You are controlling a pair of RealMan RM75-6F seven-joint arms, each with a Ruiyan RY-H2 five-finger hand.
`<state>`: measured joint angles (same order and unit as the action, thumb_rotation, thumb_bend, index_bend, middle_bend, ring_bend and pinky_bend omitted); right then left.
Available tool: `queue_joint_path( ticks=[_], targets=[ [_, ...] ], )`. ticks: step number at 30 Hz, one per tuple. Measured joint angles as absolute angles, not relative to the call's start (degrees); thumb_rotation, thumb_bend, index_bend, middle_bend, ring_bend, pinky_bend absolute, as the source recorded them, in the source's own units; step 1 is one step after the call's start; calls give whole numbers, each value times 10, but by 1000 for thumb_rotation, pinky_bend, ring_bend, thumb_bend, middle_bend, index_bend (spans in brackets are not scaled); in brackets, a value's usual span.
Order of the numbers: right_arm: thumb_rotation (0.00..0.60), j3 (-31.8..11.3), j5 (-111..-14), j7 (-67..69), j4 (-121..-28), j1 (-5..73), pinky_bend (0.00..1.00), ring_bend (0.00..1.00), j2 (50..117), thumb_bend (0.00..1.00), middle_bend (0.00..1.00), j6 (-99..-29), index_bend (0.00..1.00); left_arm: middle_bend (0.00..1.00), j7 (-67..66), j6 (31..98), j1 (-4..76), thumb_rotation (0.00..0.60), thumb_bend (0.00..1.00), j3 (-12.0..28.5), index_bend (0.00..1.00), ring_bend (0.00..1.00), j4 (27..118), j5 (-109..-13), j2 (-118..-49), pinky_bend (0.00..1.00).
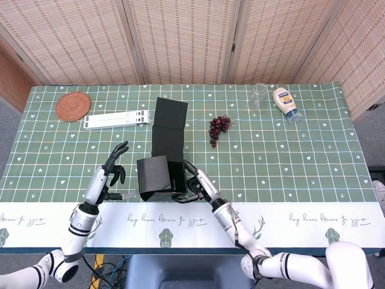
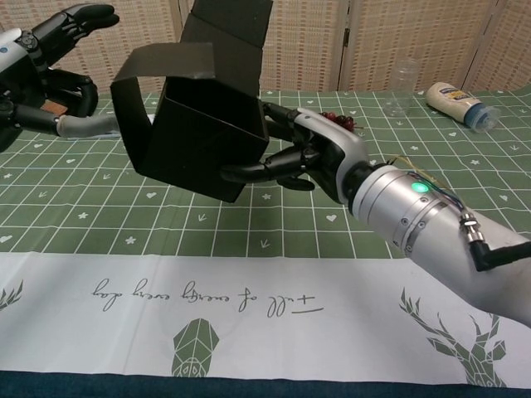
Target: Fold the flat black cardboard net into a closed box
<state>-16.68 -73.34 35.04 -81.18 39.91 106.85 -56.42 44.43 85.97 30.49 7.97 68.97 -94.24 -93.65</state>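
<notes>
The black cardboard net [image 1: 161, 176] is partly folded into an open box near the table's front edge, and its unfolded panels [image 1: 169, 123] stretch away toward the back. In the chest view the box [image 2: 203, 141] looks tilted, with one flap [image 2: 158, 70] curling over its left side. My right hand [image 1: 199, 185] grips the box's right wall, thumb low on its near side and fingers higher up. My left hand [image 1: 112, 170] hovers left of the box with fingers spread and holds nothing. It also shows at the top left of the chest view [image 2: 50, 62].
A round woven coaster [image 1: 73, 106] and a white folding stand [image 1: 117, 119] lie at the back left. Dark grapes [image 1: 218, 127] sit right of the unfolded panels. A clear glass [image 1: 259, 96] and a mayonnaise bottle [image 1: 286, 104] are at the back right.
</notes>
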Motion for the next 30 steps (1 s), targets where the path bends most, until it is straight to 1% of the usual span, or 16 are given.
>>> queue_joint_path(
  ticks=[7,11,14,20,30],
  targets=[
    [600,-170,-706,316,-830,400,1000,931,1057,412,492,-544,360,69,415,860,321,600,93,71,217,696,671,-971,-922,897],
    [600,-173,-697,303,-839,402,1000,931,1050,412,492,-532,360,123,392,853,335,600,93,55,302,696,657,-998,-905,894],
    [600,-174,-691,292,-840,404,1000,931,1048,412,493,-525,360,156,384,845,344,600,92,41,331,696,649,-1009,-895,893],
    [600,-171,-686,265,-837,408,1000,931,1046,412,492,-519,360,190,382,848,348,600,92,29,361,698,621,-1016,-907,888],
    [600,-159,-674,199,-809,416,1000,931,1049,412,492,-507,360,191,387,844,353,600,92,4,364,701,549,-1024,-941,888]
  ],
)
